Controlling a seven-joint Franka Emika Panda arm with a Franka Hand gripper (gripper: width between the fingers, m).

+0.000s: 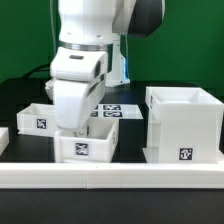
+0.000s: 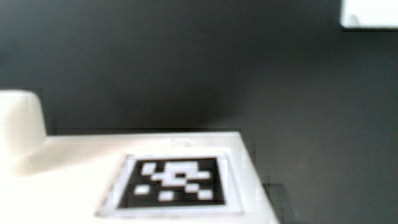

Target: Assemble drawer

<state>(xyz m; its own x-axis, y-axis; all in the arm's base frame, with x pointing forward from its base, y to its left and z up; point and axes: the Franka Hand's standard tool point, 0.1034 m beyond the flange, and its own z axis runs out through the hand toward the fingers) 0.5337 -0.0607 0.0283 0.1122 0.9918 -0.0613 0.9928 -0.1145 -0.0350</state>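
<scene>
The drawer's large cube-like shell stands open-topped at the exterior view's right, with a tag low on its front. One small box tray sits in front of the arm, tag facing the camera. A second tray lies at the left. My gripper reaches down onto the near tray, at its back left part. Its fingers are hidden by the hand and the tray wall. The wrist view shows a white tagged face of that tray very close, over the dark table. No fingertips show there.
The marker board lies flat behind the arm. A long low white border wall runs along the front. In the wrist view a white block shows beside the tagged face and a white corner shows far off.
</scene>
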